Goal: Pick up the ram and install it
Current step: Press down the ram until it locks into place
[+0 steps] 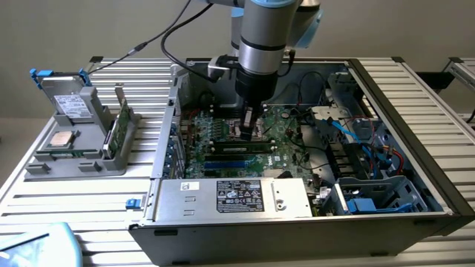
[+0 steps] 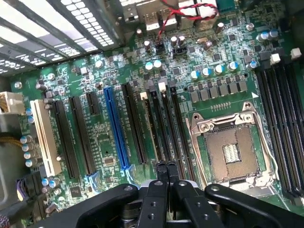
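My gripper hangs low inside the open computer case, over the green motherboard. In the wrist view its black fingers are pressed together, shut on nothing that I can see, above the long black slots beside the empty processor socket. Just in front of the gripper in the exterior view, a long stick with dark chips lies along a slot; it looks like a ram seated there. A green ram stands on edge in the grey holder outside the case, on the exterior view's left.
The holder also carries a hard drive and a square silver chip. A silver power supply fills the case's front. Blue and red cables and a drive cage crowd the case on the exterior view's right.
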Controlling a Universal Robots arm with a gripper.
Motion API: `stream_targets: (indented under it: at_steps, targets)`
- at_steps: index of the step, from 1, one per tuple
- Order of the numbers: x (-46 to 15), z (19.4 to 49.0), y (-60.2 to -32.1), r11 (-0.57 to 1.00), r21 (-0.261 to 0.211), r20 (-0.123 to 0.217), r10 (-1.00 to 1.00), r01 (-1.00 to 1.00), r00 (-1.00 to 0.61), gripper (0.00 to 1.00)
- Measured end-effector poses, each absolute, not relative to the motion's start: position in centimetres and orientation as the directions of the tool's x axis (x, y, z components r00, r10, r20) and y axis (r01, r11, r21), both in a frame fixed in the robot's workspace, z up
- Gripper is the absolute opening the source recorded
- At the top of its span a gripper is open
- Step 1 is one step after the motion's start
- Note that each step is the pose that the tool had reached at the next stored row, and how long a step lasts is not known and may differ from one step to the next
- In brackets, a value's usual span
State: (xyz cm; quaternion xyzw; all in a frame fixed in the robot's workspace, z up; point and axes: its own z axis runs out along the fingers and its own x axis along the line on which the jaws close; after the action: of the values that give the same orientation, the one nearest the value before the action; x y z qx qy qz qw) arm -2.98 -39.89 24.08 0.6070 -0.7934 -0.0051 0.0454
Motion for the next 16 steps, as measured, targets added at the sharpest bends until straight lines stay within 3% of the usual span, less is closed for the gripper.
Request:
stream_targets:
  at_steps: [16]
  targets:
    - [-2.98,23.98,-39.89,0.515,0.063,0.066,-0.857,-0.855,-0.511,0.1]
